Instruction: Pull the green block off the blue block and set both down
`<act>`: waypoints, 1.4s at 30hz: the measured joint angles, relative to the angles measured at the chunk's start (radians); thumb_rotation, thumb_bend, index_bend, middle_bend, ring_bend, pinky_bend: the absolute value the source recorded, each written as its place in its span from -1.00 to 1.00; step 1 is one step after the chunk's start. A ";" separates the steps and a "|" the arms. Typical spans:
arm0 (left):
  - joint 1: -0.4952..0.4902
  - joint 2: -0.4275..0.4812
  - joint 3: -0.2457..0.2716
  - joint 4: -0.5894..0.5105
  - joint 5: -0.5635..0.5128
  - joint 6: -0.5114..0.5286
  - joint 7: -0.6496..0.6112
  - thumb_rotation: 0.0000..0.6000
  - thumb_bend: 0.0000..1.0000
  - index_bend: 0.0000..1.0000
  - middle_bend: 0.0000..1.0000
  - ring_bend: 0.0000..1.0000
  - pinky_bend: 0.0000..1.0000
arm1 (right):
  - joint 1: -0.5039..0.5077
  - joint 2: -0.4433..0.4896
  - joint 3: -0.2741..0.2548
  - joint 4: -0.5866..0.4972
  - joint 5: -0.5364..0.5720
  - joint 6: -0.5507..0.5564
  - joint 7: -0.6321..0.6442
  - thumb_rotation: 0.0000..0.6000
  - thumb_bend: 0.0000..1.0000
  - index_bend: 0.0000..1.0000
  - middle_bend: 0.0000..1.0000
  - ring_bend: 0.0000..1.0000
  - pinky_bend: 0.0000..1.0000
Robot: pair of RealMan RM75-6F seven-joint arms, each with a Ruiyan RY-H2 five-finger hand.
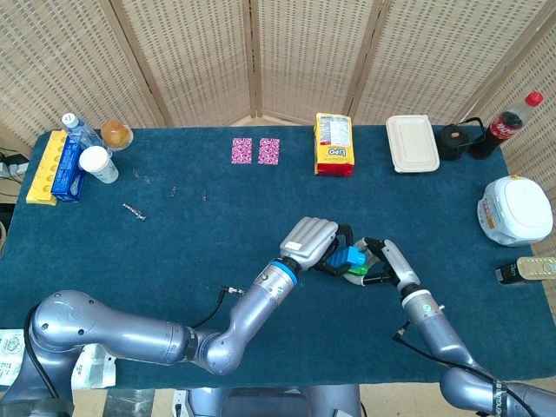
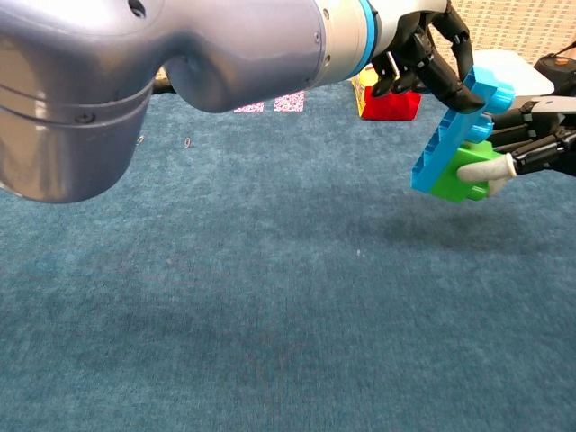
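Joined blocks held aloft between both hands.
Left hand (image 2: pixel 423 45) grasping blue block (image 2: pixel 459 126); right hand (image 2: pixel 540 139) fingertips on green block (image 2: pixel 468 173) (grasp unclear). Beyond the fingers, yellow "LIPO" packet (image 1: pixel 334 144).

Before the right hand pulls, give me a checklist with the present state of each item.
1. Left hand grips the blue block: ok, its fingers wrap the block's upper end.
2. Green block attached to the blue block: ok, it sits on the blue block's lower part.
3. Right hand has fingers on the green block: ok, a fingertip lies against it in the chest view.
4. Right hand's grip firm enough to pull: cannot tell, the far side of the green block is hidden.
5. Blocks held off the table: ok, a shadow lies on the cloth below them.
6. Bare cloth below for setting both down: ok.
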 measured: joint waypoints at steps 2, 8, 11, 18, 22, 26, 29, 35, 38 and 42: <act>0.003 -0.002 -0.003 0.000 0.000 -0.001 -0.002 0.78 0.02 0.54 0.78 0.66 0.67 | 0.000 -0.006 0.004 0.003 0.010 0.007 -0.006 1.00 -0.56 0.11 0.01 0.11 -0.05; 0.016 -0.003 -0.012 -0.005 -0.001 -0.005 -0.006 0.79 0.02 0.53 0.78 0.66 0.67 | 0.001 -0.026 0.012 0.017 0.047 0.018 -0.024 1.00 -0.51 0.29 0.19 0.28 -0.01; 0.022 0.002 -0.014 -0.007 -0.002 -0.009 -0.005 0.79 0.02 0.53 0.78 0.66 0.67 | 0.000 -0.030 0.015 0.022 0.054 0.020 -0.029 1.00 -0.51 0.33 0.24 0.33 0.00; 0.036 0.022 -0.012 -0.013 -0.006 -0.037 -0.003 0.78 0.02 0.53 0.78 0.66 0.67 | -0.009 -0.017 0.018 0.017 0.039 0.012 -0.026 1.00 -0.51 0.36 0.26 0.36 0.01; 0.047 0.040 -0.012 -0.021 0.002 -0.050 -0.011 0.78 0.02 0.53 0.78 0.66 0.67 | -0.016 -0.007 0.018 0.015 0.026 0.007 -0.016 1.00 -0.51 0.36 0.26 0.36 0.01; 0.058 0.059 -0.011 -0.028 0.009 -0.066 -0.020 0.79 0.02 0.53 0.78 0.66 0.67 | -0.024 0.003 0.019 0.016 0.010 0.000 -0.001 1.00 -0.51 0.36 0.26 0.37 0.01; 0.068 0.075 -0.008 -0.034 0.014 -0.082 -0.032 0.78 0.02 0.53 0.78 0.66 0.67 | -0.031 0.009 0.019 0.018 -0.001 -0.002 0.011 1.00 -0.51 0.36 0.26 0.37 0.01; 0.085 0.100 -0.002 -0.047 0.026 -0.105 -0.053 0.79 0.02 0.53 0.78 0.66 0.67 | -0.042 0.025 0.019 0.021 -0.024 -0.013 0.040 1.00 -0.51 0.36 0.26 0.36 0.01; 0.098 0.117 0.003 -0.061 0.040 -0.106 -0.063 0.77 0.02 0.53 0.78 0.66 0.67 | -0.049 0.038 0.015 0.022 -0.043 -0.016 0.046 1.00 -0.51 0.36 0.25 0.34 0.00; 0.121 0.145 0.007 -0.086 0.059 -0.106 -0.083 0.79 0.02 0.54 0.78 0.66 0.67 | -0.060 0.067 0.003 0.027 -0.072 -0.014 0.041 1.00 -0.51 0.36 0.24 0.26 -0.02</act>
